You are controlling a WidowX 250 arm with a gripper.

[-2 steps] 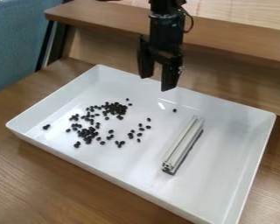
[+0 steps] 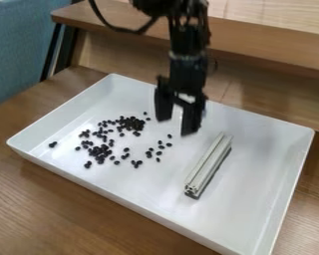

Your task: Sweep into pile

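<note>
- Wooden brown table (image 2: 42, 211), beneath everything I watch remotely.
- White rectangular tray (image 2: 255, 204), on the table.
- Black gripper (image 2: 176, 125), mine, hanging over the tray's far part, released, two fingers apart, holding nothing.
- Pale grooved bar (image 2: 209, 164), lying right of centre in the tray.
- Dark beans (image 2: 133, 123), clustered and scattered in its left half.

Bright, diffuse light casts soft shadows in the white tray (image 2: 262, 184).

A brown wood-grained table (image 2: 49, 209) carries a white rectangular tray (image 2: 272, 174) with raised sides, resting flat on it
</note>
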